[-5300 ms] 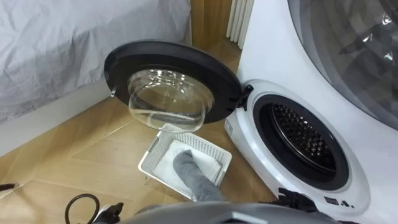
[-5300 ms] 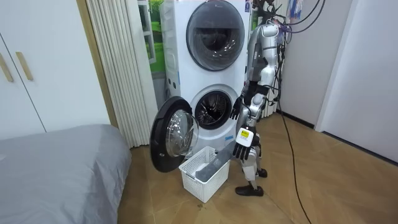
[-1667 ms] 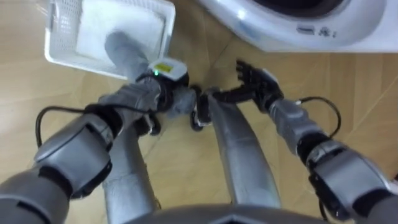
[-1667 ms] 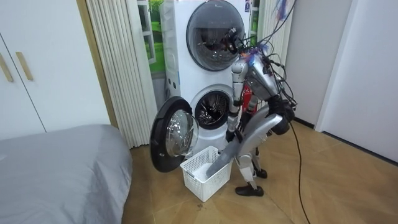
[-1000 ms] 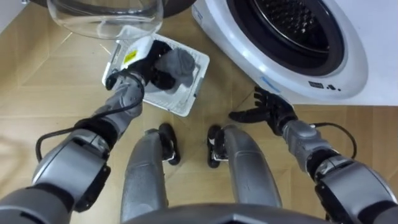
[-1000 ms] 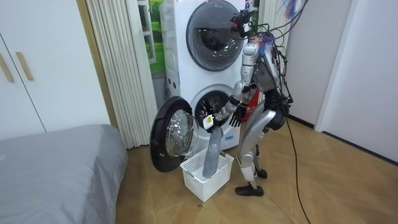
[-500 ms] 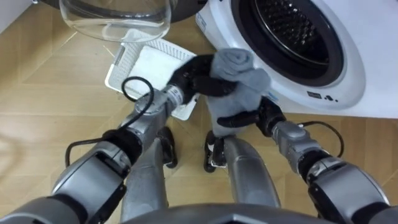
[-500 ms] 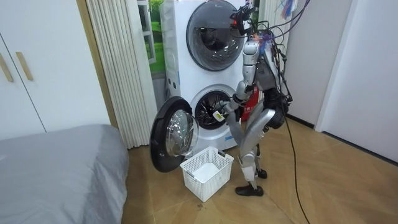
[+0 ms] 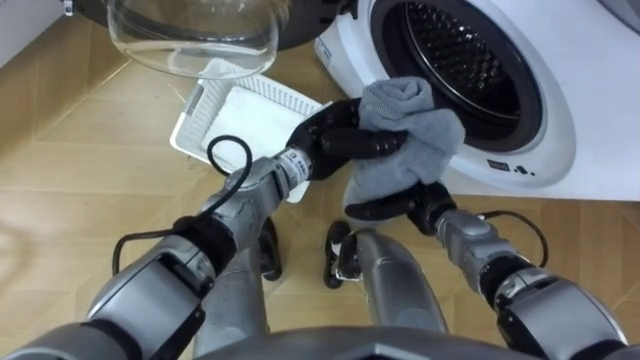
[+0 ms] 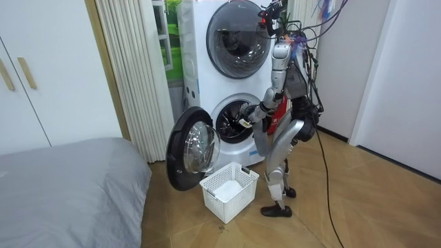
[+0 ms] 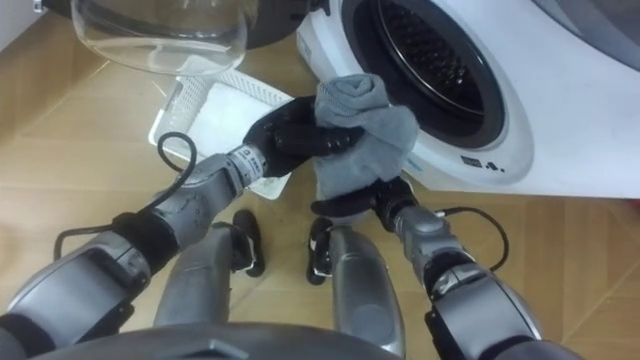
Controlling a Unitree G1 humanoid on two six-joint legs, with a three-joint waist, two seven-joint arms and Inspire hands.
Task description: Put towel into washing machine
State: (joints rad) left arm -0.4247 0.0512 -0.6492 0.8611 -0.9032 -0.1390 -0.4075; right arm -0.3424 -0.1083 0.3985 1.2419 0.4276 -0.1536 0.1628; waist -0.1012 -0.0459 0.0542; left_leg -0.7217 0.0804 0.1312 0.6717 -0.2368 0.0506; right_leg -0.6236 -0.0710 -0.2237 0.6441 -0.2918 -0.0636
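– Before the round mouth of the white washing machine (image 9: 560, 150), what hangs there?
– A grey towel (image 9: 415, 140), soft and thick, bunched into a rolled lump on top and falling in a loose fold below. It is just outside the perforated metal drum (image 9: 455, 60).
– Who has it?
– The black left hand (image 9: 340, 140), fingers curled into the cloth. The right hand (image 9: 400, 208) lies beneath the lower edge, fingers stretched out flat.
– And around them?
– A white plastic lattice basket (image 9: 200, 108), rectangular, sits on the wood-plank floor (image 9: 80, 180) under the door's clear glass bowl (image 9: 195, 35).
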